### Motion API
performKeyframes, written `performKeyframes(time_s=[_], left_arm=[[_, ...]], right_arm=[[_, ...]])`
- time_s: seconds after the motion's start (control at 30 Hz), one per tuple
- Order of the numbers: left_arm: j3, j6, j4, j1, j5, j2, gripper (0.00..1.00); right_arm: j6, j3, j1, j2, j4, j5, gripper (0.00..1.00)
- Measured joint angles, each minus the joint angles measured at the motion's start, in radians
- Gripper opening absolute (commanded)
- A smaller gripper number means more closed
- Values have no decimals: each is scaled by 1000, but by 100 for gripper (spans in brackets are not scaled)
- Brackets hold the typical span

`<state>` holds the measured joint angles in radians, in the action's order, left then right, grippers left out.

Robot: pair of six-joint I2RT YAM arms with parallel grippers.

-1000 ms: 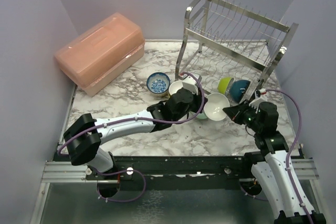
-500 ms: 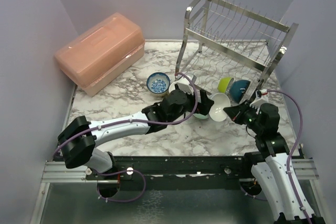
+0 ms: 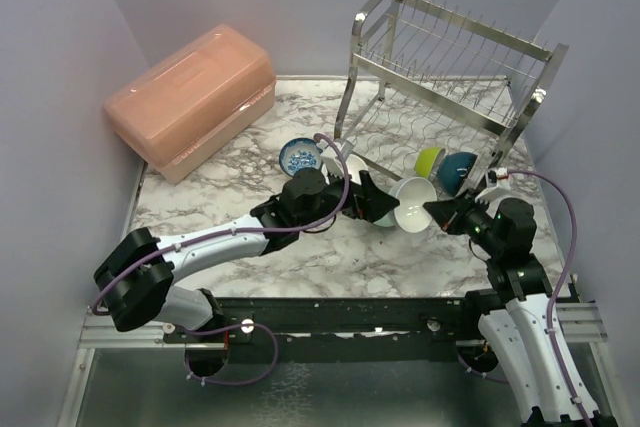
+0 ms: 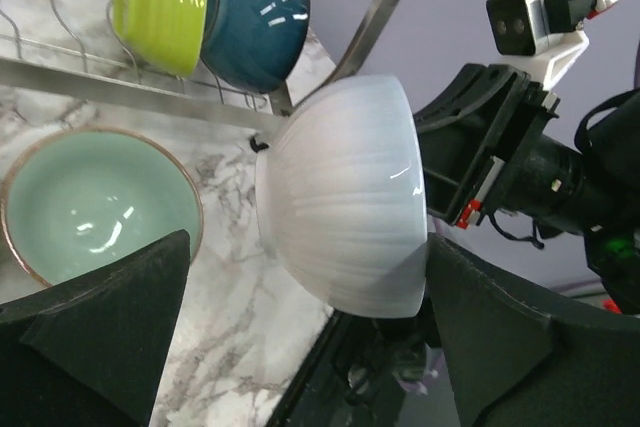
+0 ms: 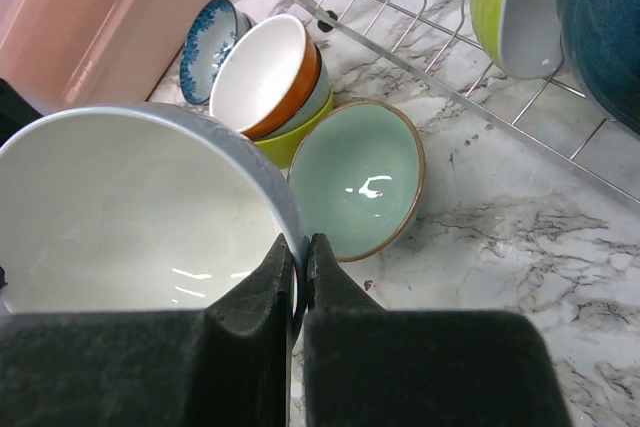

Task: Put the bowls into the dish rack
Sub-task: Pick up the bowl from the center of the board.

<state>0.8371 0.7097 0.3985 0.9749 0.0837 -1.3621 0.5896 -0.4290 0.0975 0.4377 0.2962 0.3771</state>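
Right gripper [image 5: 297, 247]: pinches the white bowl [image 5: 130, 207] by its rim, likely to pass it to the left gripper.
Left gripper [image 3: 375, 197]: fingers wide, one each side of that bowl, not gripping.
Dish rack [image 3: 450, 57]: back right, with the lime bowl [image 3: 430, 160] and teal bowl [image 3: 460, 169] on its low shelf.
Table [image 3: 230, 187]: marble; the mint bowl [image 5: 360, 182] sits on it.
Room: plain purple walls.

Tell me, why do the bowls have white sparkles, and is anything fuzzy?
Left wrist view: light glints on the lime bowl, teal bowl and white bowl; the near black fingers look soft. Right wrist view: a glint in the mint bowl. Top view: even light, sharp.
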Motion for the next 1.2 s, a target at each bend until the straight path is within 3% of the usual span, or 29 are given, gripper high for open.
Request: performKeyframes(time_s=[0.47,1.2], left_arm=[[-72,194,209,-39,311,-87,94],[-68,208,275,-37,327,-119,92]], right_arm=[[-4,-2,2,6,-55,71,0],[5,-2,2,29,-71,104,0]])
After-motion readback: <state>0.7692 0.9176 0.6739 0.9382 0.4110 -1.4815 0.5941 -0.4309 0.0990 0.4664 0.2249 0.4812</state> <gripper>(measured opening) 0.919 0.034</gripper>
